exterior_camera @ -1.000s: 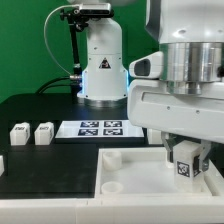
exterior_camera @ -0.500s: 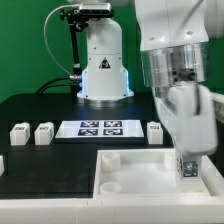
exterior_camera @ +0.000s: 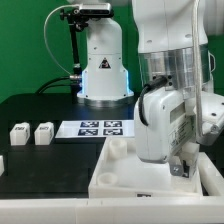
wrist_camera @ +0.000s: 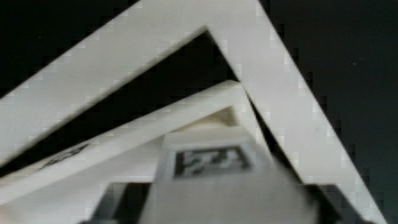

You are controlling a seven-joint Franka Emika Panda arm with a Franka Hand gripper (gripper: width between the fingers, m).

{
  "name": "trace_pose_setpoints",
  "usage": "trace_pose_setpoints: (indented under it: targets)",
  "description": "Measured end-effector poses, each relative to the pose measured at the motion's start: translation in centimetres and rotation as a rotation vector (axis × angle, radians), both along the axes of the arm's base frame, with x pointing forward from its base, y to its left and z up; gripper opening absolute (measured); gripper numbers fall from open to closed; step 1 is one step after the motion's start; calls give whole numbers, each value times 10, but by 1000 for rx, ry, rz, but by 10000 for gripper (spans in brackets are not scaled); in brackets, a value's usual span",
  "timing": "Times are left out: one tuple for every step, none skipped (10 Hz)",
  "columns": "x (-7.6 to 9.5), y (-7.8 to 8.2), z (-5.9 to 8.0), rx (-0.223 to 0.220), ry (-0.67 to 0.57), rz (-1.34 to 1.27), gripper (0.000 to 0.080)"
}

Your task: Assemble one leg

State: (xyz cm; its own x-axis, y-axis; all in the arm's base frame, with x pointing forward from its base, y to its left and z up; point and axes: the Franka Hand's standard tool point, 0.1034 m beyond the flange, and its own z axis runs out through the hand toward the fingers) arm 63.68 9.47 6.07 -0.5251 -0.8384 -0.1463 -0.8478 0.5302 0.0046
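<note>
My gripper [exterior_camera: 181, 166] is shut on a leg [exterior_camera: 180, 170], a small white block with a black-and-white marker, and holds it down at the right part of the large white tray-like piece [exterior_camera: 125, 185]. In the wrist view the leg [wrist_camera: 210, 160] sits between my dark fingers [wrist_camera: 139, 200], with my gripper [wrist_camera: 222, 205] over the tray's white angled rims [wrist_camera: 285, 90]. Two more legs [exterior_camera: 17, 132] [exterior_camera: 43, 132] stand on the black table at the exterior view's left. The arm's wrist hides the spot just behind the tray.
The marker board [exterior_camera: 100, 127] lies on the black table behind the tray. The robot's base [exterior_camera: 103, 70] stands at the back. A round socket [exterior_camera: 118, 146] shows at the tray's far left corner. A white part shows at the left edge [exterior_camera: 2, 163].
The wrist has turned with the leg still in it, and its body now hides the leg seen behind the tray. The tray looks shifted, its far left corner higher in the picture.
</note>
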Motion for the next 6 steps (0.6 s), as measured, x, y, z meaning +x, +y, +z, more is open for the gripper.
trace_pose_setpoints:
  targets:
    - [0,0,-1,-1,1,6,492]
    - [0,0,-1,-1,1,6,597]
    - [0,0,-1,-1,1,6,597]
    - [0,0,-1,-1,1,6,639]
    - [0,1,-1,-1,0,8,647]
    - [0,11,9,7,-15,16,647]
